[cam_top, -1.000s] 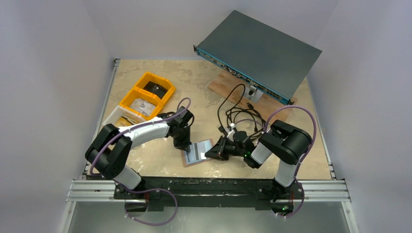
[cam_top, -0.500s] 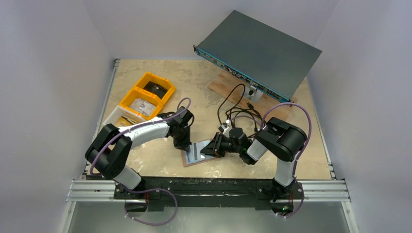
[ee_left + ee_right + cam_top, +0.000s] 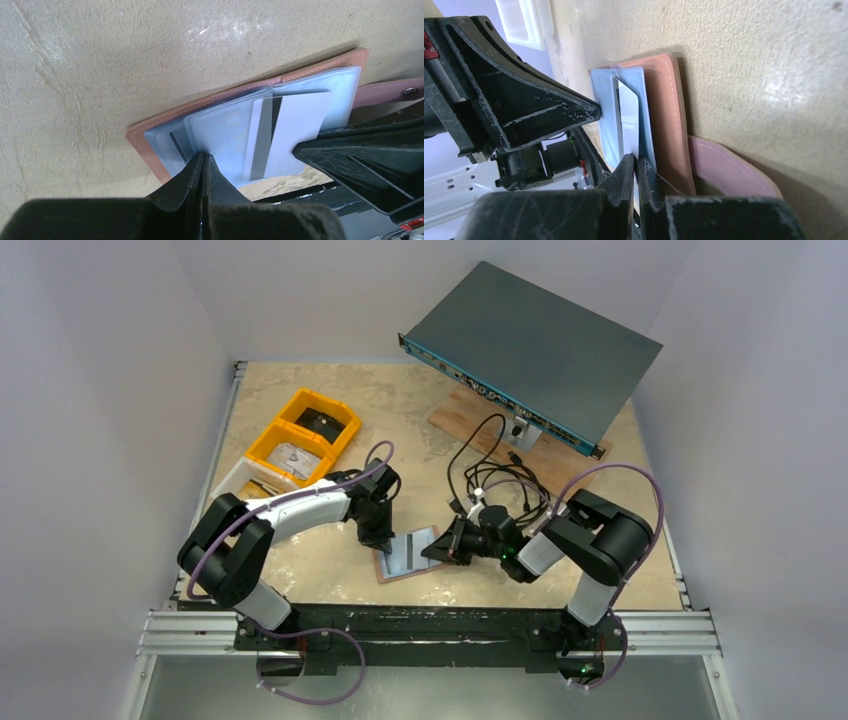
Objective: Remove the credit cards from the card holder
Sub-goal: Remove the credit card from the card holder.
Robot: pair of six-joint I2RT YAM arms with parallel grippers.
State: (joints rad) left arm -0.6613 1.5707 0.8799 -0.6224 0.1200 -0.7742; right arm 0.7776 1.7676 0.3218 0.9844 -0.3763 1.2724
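The right hand (image 3: pixel 634 160) has just closed on a card (image 3: pixel 300 120) and eased back, the shut left hand (image 3: pixel 202 158) pinning the holder (image 3: pixel 139 142): extraction looks begun.

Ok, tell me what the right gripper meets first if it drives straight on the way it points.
The credit card the right gripper pinches, which would push deeper into the card holder. The left gripper stands just beside that line; depth is unclear.
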